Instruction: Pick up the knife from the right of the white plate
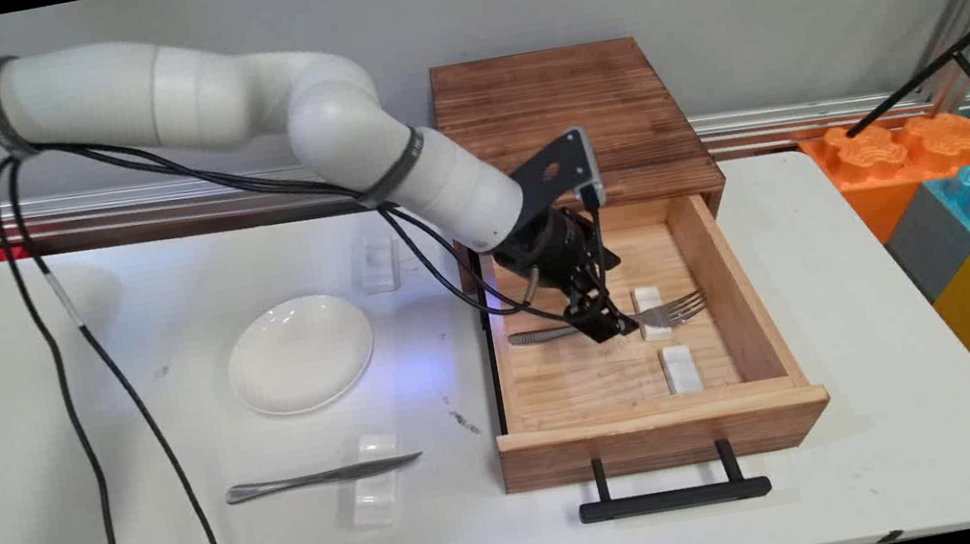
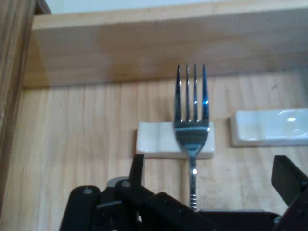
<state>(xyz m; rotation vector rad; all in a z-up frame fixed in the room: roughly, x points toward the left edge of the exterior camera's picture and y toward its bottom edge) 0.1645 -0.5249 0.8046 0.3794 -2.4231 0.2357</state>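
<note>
Looking across the white table (image 1: 833, 256), we see no brand, label or writing on anything that we can read.

At upper centre of the main view a dark wooden cabinet (image 1: 556, 105) stands at the table's far edge. Its pale drawer (image 1: 665, 423) is pulled out toward the bottom of the frame, and its black handle (image 1: 674, 499) hangs over the table. Bright toy blocks (image 1: 965, 167) stand off the table at the right edge.

Left of centre a white plate (image 1: 300, 353) lies on the table. Below it a knife (image 1: 323, 478) lies across a clear rest (image 1: 375, 484), and a second clear rest (image 1: 377, 263) sits above the plate.

The claw (image 1: 608, 327) is down inside the drawer, over the handle of the fork (image 1: 671, 311). Its tines point to the frame's right, and its neck is propped on a white rest (image 1: 648, 300). Another white rest (image 1: 680, 367) lies just below it, bearing nothing.

In the hand view the claw (image 2: 211, 163) stands open, its fingers (image 2: 138, 166) well apart on either side of the fork (image 2: 192, 125). The thin handle runs up between them, somewhat nearer the left finger.

Neither finger touches the metal. In our judgement the handle, raised at the neck by the rest, gives the fingers room beneath it, and a squarer, more centred straddle would suit so narrow a stem.
</note>
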